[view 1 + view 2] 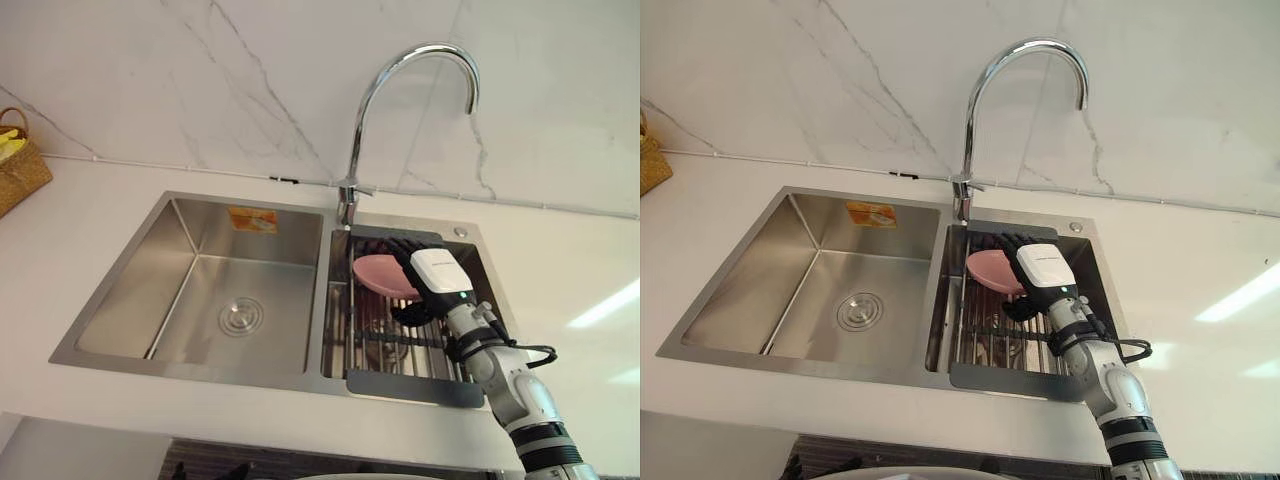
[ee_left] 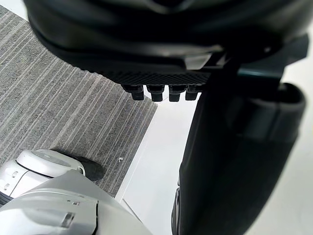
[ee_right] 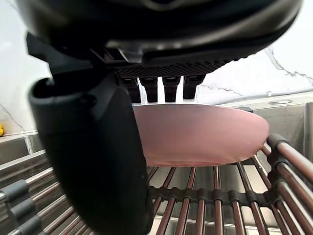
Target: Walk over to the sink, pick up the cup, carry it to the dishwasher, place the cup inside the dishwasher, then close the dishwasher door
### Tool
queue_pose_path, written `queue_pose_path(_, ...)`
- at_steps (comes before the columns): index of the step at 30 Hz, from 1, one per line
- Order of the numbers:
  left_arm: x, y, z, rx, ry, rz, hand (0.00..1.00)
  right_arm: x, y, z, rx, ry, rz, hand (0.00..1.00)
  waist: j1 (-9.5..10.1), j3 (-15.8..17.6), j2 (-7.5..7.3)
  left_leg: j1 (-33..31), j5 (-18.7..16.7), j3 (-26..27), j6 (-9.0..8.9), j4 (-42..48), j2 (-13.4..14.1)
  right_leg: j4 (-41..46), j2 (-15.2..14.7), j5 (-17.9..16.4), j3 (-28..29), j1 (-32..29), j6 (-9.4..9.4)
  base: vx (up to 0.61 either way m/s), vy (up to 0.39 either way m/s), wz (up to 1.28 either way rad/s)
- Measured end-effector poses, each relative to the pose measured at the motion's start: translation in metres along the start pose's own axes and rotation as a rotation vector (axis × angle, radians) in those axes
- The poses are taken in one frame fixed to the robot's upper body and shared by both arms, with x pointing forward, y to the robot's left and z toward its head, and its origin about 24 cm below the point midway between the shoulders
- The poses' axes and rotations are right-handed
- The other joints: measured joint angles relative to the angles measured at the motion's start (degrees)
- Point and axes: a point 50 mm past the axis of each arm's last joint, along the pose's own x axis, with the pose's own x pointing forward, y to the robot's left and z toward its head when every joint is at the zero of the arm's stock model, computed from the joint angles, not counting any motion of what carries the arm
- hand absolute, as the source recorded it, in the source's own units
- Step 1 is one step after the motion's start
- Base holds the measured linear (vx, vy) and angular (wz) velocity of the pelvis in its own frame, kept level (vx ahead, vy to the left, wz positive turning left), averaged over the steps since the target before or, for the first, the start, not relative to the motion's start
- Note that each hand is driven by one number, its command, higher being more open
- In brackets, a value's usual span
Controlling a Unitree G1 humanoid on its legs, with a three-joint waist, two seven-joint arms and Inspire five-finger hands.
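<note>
Set in a white countertop [image 1: 80, 220], a double stainless-steel sink [image 1: 150, 290], with a tall chrome gooseneck tap [image 1: 358, 130] rising from the rim between the two basins, against a white marble-veined wall [image 1: 200, 80]. In the left basin, a round steel drain [image 1: 241, 316] in the floor and an orange sticker [image 1: 252, 220] on the back wall. Across the right basin, a rack of dark metal bars [image 1: 400, 350], and on it, toward the tap end, the pale pink round cup [image 1: 378, 275], lying tilted. Down in that basin at the cup, the right hand [image 1: 437, 270], dark with a white cover on its back: fingers [image 3: 166, 88] stretched nearly straight over the cup's upper edge, thumb [image 3: 93, 161] standing in front of its side, with the cup between them; not closed round it, and whether touching the rim, impossible to tell. Hanging low over a grey striped carpet [image 2: 54, 98], the left hand [image 2: 161, 49], fingers relaxed and uncurled, nothing in it. At the far left edge of the countertop, well apart from the sink, a woven straw basket [image 1: 18, 165] with something yellow inside.
</note>
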Motion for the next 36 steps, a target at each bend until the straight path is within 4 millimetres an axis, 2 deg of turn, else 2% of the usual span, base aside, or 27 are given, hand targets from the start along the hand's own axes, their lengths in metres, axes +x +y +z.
queue_pose_path(6, 0.0, 0.0, 0.001, 0.0, -0.002, 0.0, 1.0, 0.0, 0.0, 0.001, -0.034, -0.007, -0.021, 0.0, -0.01, 0.1, -0.11, 0.0, 0.0, 0.0, 0.0, 0.0, 0.0, 0.0, 0.0, 0.0, 0.0, 0.0, 0.01, -0.03, 0.0, 0.0)
queue_pose_path(14, 0.0, 0.001, 0.0, 0.0, -0.001, 0.002, 1.0, 0.0, -0.014, 0.005, -0.043, -0.035, -0.14, 0.0, -0.1, 0.1, -0.15, 0.2, 0.0, 0.4, -0.02, -0.1, 0.0, 0.0, 0.0, 0.0, 0.4, 0.0, 0.01, -0.03, -0.001, -0.02)
queue_pose_path(19, 0.0, 0.002, -0.001, -0.002, -0.002, 0.01, 1.0, -0.007, -0.037, 0.006, 0.048, -0.041, -0.279, 0.0, -0.38, 0.3, -0.06, 0.4, -0.1, 0.9, -0.04, -0.1, 0.0, 0.0, 0.0, 0.0, 1.1, 0.0, 0.0, 0.0, 0.0, -0.05)
queue_pose_path(26, -0.001, 0.008, -0.001, -0.022, -0.016, 0.055, 1.0, -0.026, -0.094, -0.017, 0.283, 0.027, -0.586, 0.0, -1.08, 0.7, 0.59, 0.8, -0.5, 1.8, -0.13, -0.2, 0.2, 0.0, 0.3, 0.0, 1.9, 0.0, -0.05, -0.04, -0.003, -0.06)
queue_pose_path(30, 0.0, 0.008, 0.002, -0.037, -0.029, 0.059, 1.0, -0.045, -0.116, -0.028, 0.397, 0.064, -0.729, 0.0, -1.71, 0.6, 0.95, 0.4, -1.1, 1.7, -0.08, -0.2, 0.5, 0.1, 0.5, -0.3, 1.4, 0.0, -0.45, -0.02, -0.01, 0.06)
queue_pose_path(31, 0.0, 0.008, 0.003, -0.035, -0.034, 0.058, 1.0, -0.052, -0.119, -0.032, 0.442, 0.084, -0.765, 0.0, -1.73, 0.5, 1.06, 0.5, -1.6, 2.1, 0.44, -0.2, 0.7, 0.1, 0.6, -0.6, 1.3, 0.0, -0.47, 0.02, -0.001, -0.05)
queue_pose_path(33, -0.001, 0.007, 0.002, -0.043, -0.031, 0.053, 1.0, -0.057, -0.119, -0.038, 0.492, 0.122, -0.794, 0.0, -1.71, 0.7, 1.45, -0.2, -3.3, 3.9, 0.4, 3.8, 1.0, 0.3, 0.8, -1.3, 2.4, 0.4, -0.38, 0.04, 0.024, -0.2)
queue_pose_path(34, -0.002, 0.002, 0.0, -0.055, -0.028, 0.045, 1.0, -0.059, -0.119, -0.041, 0.502, 0.141, -0.81, 0.0, -1.88, 1.2, 2.32, -2.5, -6.7, 4.5, 0.33, 11.1, 1.4, 1.9, 0.8, -2.4, 3.2, 0.3, -0.27, 0.03, 0.054, -0.4)
queue_pose_path(35, -0.004, -0.004, -0.002, -0.061, -0.024, 0.028, 1.0, -0.06, -0.118, -0.042, 0.509, 0.148, -0.811, 0.0, -1.84, 1.6, 3.05, -5.0, -8.6, 5.8, -0.51, 18.8, 1.3, 4.6, 0.6, -3.8, 4.7, -1.0, -0.14, 0.01, 0.066, -0.47)
queue_pose_path(36, -0.005, -0.008, -0.003, -0.063, -0.023, 0.018, 1.0, -0.06, -0.118, -0.041, 0.51, 0.147, -0.807, 0.0, -1.95, 1.6, 3.22, -6.4, -8.9, 5.9, -0.92, 21.7, 1.2, 6.1, 0.5, -4.4, 5.5, -1.8, -0.06, -0.03, 0.041, -0.23)
